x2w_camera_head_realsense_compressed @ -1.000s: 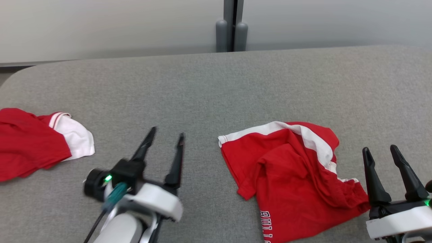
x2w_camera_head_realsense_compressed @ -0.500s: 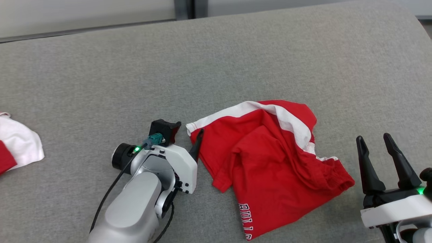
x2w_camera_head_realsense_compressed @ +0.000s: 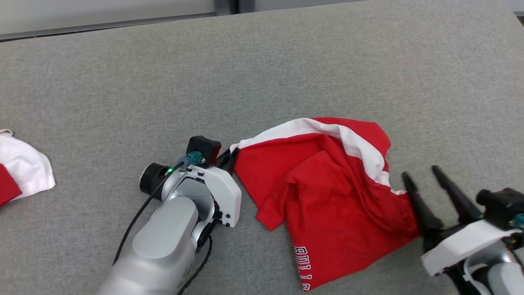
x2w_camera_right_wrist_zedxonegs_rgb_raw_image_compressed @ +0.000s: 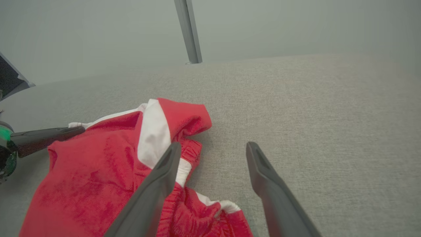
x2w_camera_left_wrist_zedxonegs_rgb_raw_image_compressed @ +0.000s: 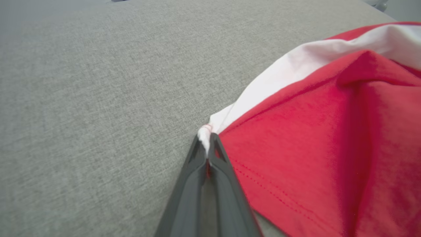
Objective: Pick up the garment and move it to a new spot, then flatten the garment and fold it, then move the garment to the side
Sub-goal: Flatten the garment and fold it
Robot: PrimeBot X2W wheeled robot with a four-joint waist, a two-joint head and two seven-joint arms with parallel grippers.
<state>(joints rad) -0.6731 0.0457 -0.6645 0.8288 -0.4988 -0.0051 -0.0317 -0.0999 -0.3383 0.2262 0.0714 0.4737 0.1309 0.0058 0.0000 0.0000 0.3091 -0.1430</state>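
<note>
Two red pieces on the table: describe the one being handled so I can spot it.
On the grey table, look just right of centre: a crumpled red garment with a white band. Unlike the red-and-white piece at the far left edge, it carries white lettering, and the left gripper is shut on its white corner.

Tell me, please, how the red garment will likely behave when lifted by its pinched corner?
Probably floppy: the red garment lies rumpled in soft folds, so it should drape and trail. Likely light: the cloth looks thin where the left gripper pinches its corner. That small pinch might slip.
</note>
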